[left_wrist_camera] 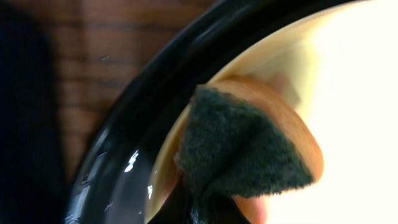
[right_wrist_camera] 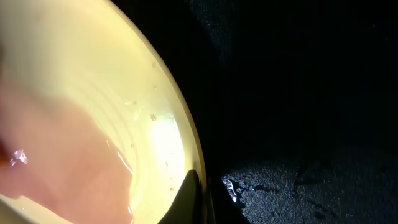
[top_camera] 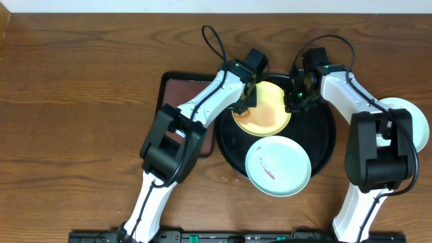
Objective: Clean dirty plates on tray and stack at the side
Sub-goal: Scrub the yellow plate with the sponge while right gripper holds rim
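Heads up, risks first, my read. The near mint plate (top_camera: pixel 278 165) hangs over the tray (top_camera: pixel 324 145) rim at its 6 o'clock. If an arm nudges the tray or sweeps low, that plate could tip off onto the table (top_camera: pixel 81 81). It shows a red-brown smear, so it is not yet cleaned. Farther back, on the yellow plate (top_camera: pixel 266 111), a hard scrub from the left could drag the rim out of the right-side pinch. The plate would then skate across the glossy tray. The rim hold is thin, so watch for the plate levering up.

Positions:
- **Yellow plate:** it sits on the tray at 12 o'clock.
- **Left pincer (top_camera: pixel 248 96):** it is at the plate's 10 o'clock edge, clenched on the sponge (left_wrist_camera: pixel 242 149). The orange soft face touches the plate's inner wall.
- **Right pincer (top_camera: pixel 298 100):** it is at the plate's 3 o'clock, grasping the rim. The wrist view shows the rim running in between the tips.
- **Near mint plate:** neither pincer touches it.
- **Side mint plate (top_camera: pixel 412 111):** it lies on the table at the tray's 3 o'clock. It is well apart from both pincers and partly hidden by the right arm.
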